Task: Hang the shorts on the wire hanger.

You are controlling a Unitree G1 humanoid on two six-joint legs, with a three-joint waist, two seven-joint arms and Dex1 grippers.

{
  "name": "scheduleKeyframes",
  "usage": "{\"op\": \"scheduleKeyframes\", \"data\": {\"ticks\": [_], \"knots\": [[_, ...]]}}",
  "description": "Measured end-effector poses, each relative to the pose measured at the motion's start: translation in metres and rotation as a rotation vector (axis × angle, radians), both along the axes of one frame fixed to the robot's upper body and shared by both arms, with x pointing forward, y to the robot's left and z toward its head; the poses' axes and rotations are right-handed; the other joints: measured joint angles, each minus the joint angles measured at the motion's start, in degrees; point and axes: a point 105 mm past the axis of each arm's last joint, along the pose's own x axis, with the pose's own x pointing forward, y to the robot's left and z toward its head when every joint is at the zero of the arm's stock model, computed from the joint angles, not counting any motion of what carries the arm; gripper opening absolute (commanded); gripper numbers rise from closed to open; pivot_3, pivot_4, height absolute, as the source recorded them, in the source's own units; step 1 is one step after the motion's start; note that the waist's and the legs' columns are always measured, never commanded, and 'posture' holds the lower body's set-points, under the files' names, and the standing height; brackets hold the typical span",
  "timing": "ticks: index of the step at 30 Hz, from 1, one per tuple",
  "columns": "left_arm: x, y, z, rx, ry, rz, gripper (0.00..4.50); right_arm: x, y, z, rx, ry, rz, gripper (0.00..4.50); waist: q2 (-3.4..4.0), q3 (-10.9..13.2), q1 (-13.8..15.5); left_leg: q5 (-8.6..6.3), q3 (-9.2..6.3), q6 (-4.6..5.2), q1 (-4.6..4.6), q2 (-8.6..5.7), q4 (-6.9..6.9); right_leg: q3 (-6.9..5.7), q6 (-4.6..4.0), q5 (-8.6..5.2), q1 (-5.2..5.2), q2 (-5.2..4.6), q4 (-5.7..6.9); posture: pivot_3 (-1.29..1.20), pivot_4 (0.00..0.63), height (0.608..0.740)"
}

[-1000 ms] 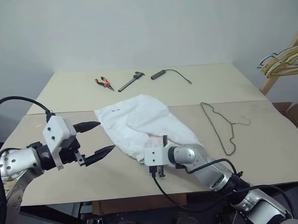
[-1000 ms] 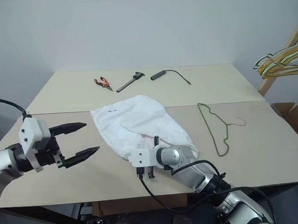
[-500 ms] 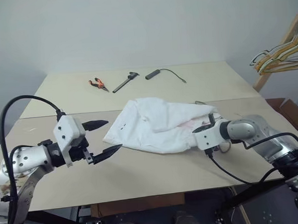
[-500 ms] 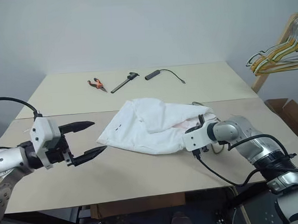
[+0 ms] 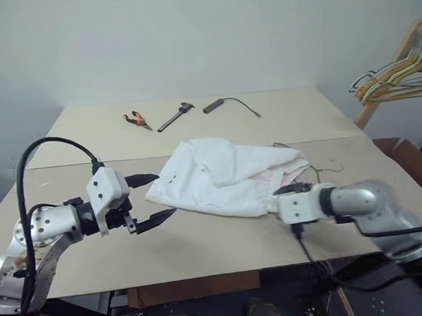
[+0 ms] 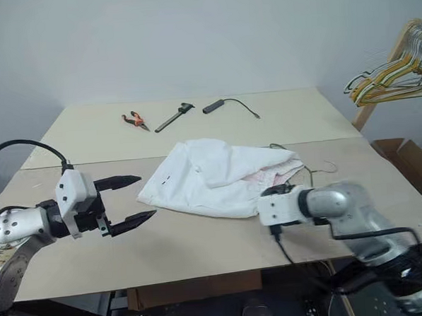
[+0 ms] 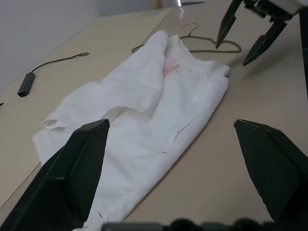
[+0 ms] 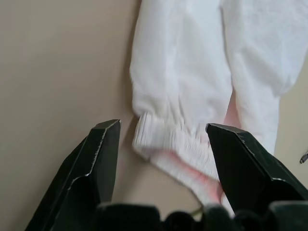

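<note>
the shorts (image 5: 226, 175) lie crumpled and spread flat on the table (image 5: 201, 243), between the two claws. the left claw (image 5: 151, 200) hangs well above the table beside the shorts' near left edge, its two black fingers spread wide with nothing between them. the right claw (image 7: 245, 30) sits at the shorts' other end, just off the gathered waistband, its fingers parted and gripping nothing.

the head views show the wire hanger (image 6: 312, 168) mostly tucked under the far right corner of the shorts, only its hook and a bit of frame poking out beyond the right claw. the left wrist view makes this plainer: the hanger's hook and one thin side run out from beneath the cloth, and the right claw's two fingertips point down close to that wire, not touching it. the same view shows the pink patch near the waistband.

the right wrist view looks straight down between its own fingers at the ribbed waistband, pink showing inside it, with bare table on one side.

far beyond both claws, the head views show pliers (image 5: 136, 119), a dark tool (image 5: 176, 116) and a black cabled thing (image 5: 226, 105) lying on the back of the table, and a bunch of hangers (image 5: 391, 78) on a wooden rack off to the right.
</note>
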Motion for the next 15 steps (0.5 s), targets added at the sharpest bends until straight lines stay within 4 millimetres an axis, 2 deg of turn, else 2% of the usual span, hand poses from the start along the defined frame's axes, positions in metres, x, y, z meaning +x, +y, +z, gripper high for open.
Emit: {"op": "scheduleKeyframes", "data": {"ticks": [2, 4, 6, 10, 13, 15], "knots": [[0.002, 0.000, 0.002, 0.000, -0.012, -0.003, 4.50, 0.002, 0.007, -0.016, -0.019, 0.027, -0.083, 3.36, 0.01, 0.00, 0.05, 0.00, 0.00, 0.00, -0.07, -0.04, 0.00, 0.01, -0.06, 0.04, -0.08, -0.05, 0.00, -0.02, 0.000, 0.740], [0.003, 0.000, 0.003, 0.002, -0.019, -0.003, 4.50, 0.004, 0.010, -0.026, -0.065, 0.033, -0.146, 2.98, 0.02, 0.00, 0.17, 0.00, -0.01, 0.00, -0.11, -0.06, -0.01, -0.01, -0.37, 0.22, -0.11, -0.07, 0.00, -0.02, 0.000, 0.740], [0.003, 0.000, 0.001, 0.009, -0.017, -0.004, 4.50, 0.005, 0.010, -0.026, -0.117, 0.000, -0.168, 2.46, 0.03, -0.01, 0.29, -0.02, -0.02, -0.02, -0.12, -0.09, -0.02, -0.02, -0.35, 0.21, -0.11, -0.10, -0.04, -0.01, 0.000, 0.740], [0.003, 0.000, 0.001, 0.006, -0.015, -0.005, 4.50, 0.009, 0.008, -0.027, -0.188, -0.076, -0.208, 1.05, 0.03, -0.01, 0.29, -0.03, -0.02, -0.05, -0.12, -0.09, -0.02, -0.02, -0.34, 0.20, -0.12, -0.10, -0.04, -0.01, 0.000, 0.740], [0.003, 0.000, 0.000, 0.006, -0.013, -0.004, 4.50, 0.018, 0.005, -0.019, -0.226, -0.152, -0.229, 0.06, 0.03, 0.00, 0.19, -0.03, -0.01, -0.05, -0.10, -0.09, -0.02, -0.02, -0.31, 0.18, -0.10, -0.09, -0.02, -0.01, 0.000, 0.740], [0.004, 0.000, 0.000, 0.010, -0.016, 0.002, 4.50, 0.023, 0.004, -0.011, -0.230, -0.195, -0.234, 0.06, 0.03, -0.01, 0.12, -0.03, -0.02, -0.05, -0.08, -0.09, -0.02, -0.03, -0.26, 0.15, -0.08, -0.09, -0.02, -0.01, 0.000, 0.740]]}}
